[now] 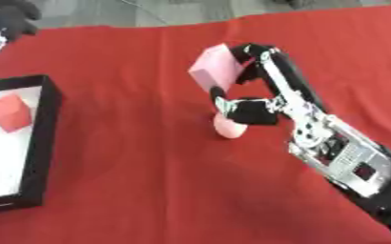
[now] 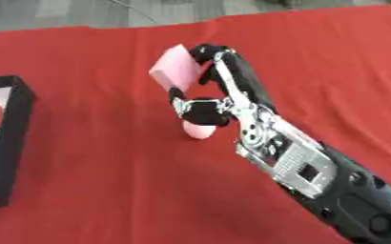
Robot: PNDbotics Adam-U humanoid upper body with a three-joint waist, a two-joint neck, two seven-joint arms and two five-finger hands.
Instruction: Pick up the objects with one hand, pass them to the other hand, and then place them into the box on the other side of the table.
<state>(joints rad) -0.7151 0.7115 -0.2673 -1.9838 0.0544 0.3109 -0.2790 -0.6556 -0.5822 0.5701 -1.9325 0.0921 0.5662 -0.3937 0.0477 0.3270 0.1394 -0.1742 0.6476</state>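
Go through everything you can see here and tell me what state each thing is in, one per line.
Pink block: held off the red cloth, tilted, in the right hand.
Right hand: fingers curled round the pink block.
Pink ball: resting on the cloth, under the right hand.
Black box: open-topped, holding a red cube.
Red cube: lying inside the box.

A plain red cloth (image 1: 149, 181) covers the table, with grey floor (image 1: 132, 12) showing beyond its far edge. The box (image 1: 47, 143) has black walls and a white inside, and a red cube (image 1: 11, 112) lies in it. The right hand (image 1: 262, 81) is black with silver metal parts; it holds a pale pink block (image 1: 214, 69), and a small pink rounded thing (image 1: 228, 127) shows just beneath it on the cloth.
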